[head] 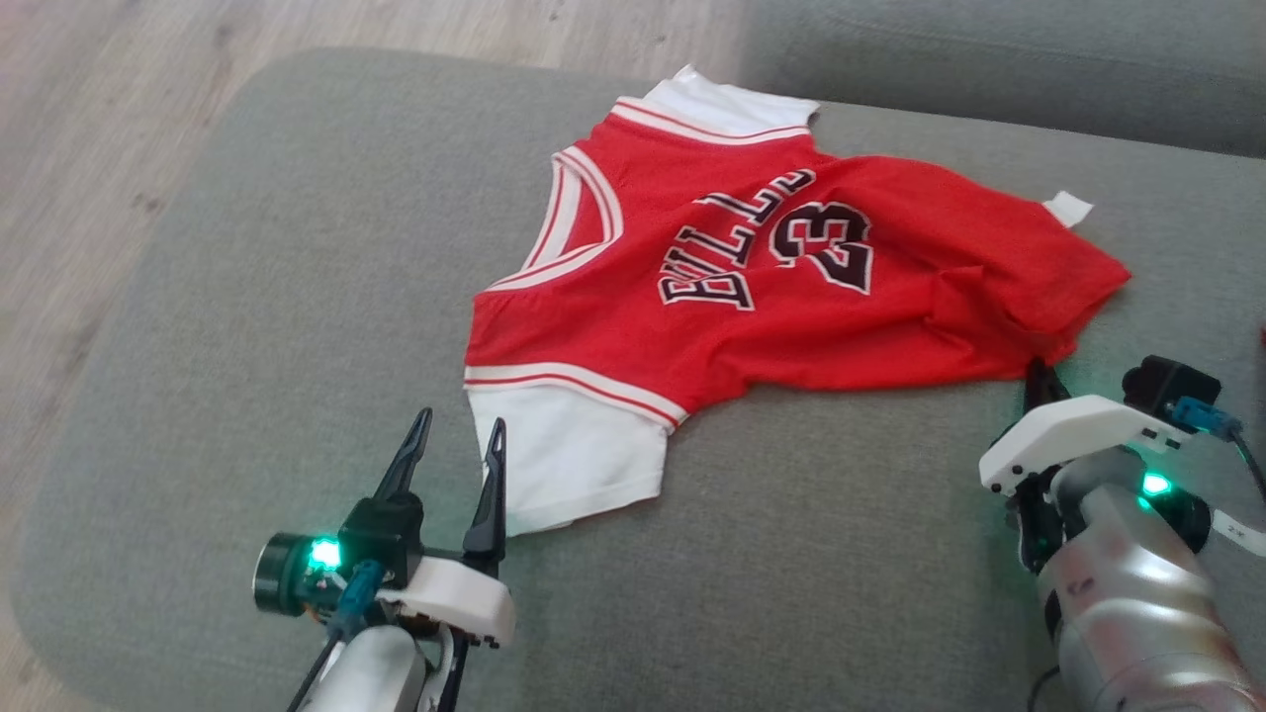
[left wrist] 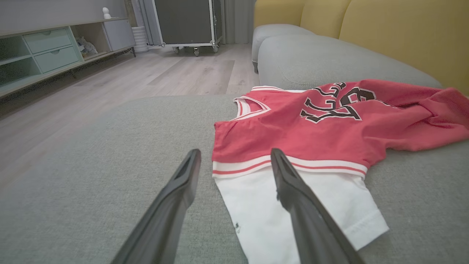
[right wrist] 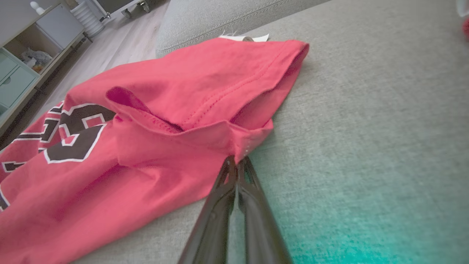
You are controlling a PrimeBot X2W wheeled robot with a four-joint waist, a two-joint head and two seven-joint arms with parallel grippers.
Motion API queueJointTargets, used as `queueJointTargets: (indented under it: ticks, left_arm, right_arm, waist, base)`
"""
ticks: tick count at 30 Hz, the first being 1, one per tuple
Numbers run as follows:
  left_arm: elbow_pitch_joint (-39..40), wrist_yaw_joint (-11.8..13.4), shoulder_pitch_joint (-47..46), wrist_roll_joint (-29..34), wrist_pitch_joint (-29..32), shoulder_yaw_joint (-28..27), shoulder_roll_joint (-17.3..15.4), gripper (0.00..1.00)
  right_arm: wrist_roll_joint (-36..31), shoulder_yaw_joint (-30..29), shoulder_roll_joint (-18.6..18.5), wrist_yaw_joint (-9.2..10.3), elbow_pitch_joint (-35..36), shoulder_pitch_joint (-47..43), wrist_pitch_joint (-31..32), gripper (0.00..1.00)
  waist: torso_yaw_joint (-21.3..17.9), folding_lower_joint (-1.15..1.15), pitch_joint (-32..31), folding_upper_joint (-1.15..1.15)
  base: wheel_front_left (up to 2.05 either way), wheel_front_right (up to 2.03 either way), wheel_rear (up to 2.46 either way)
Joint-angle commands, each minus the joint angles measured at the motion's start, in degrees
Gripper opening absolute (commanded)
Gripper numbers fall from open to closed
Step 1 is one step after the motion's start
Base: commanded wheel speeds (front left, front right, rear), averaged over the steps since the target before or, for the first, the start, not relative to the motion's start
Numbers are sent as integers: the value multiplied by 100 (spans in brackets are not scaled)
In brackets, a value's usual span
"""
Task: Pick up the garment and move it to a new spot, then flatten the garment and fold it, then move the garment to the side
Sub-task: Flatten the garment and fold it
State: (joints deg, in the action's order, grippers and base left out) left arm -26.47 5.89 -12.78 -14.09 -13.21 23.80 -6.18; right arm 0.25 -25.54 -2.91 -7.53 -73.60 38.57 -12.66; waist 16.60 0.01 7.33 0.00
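The first step is being carried out: the shirt is being taken hold of, so that it can be lifted to a new spot. It is lying spread out but wrinkled on the grey sofa cushion, between the two claws.

The right claw is being held pressed together, and the lower corner of the red cloth is being pinched between its tips. The rest of the shirt is lying ahead of this claw and to its left.

The left claw is being held spread wide, with nothing in it. The white sleeve is lying just ahead of it and slightly to its right. In the left wrist view one finger is seen over the sleeve and the other over bare cushion. Whether that finger is touching the cloth cannot be told.

The lift is judged as not yet begun, because the cloth is resting flat on the cushion. The next move is probably calling for the left claw to be brought a little to its right and lowered, so that the sleeve edge is caught between the fingers, and then closed. Only after this should both claws be raised together.
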Motion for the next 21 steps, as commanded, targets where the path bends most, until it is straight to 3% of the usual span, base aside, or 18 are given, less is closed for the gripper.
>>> queueJointTargets:
  ticks: [1, 10, 21]
  left_arm:
    - [110, 21, -202, -25, -73, -211, -60, 100]
    - [15, 31, -56, -115, -115, -248, -102, 100]
    - [0, 104, 231, -231, -152, -296, -99, 100]
  right_arm:
    - [-90, 80, 3, 4, 70, 142, -105, 0]
    - [139, 337, 3, 4, -27, -51, -219, 0]
    - [1426, 1317, 3, 4, 181, -668, -232, 0]
  waist:
    - [-102, -1, -92, 0]
    - [-613, -1, -506, 0]
    - [-1309, -1, -917, 0]
  base:
    - [0, 0, 0]
    - [0, 0, 0]
    - [0, 0, 0]
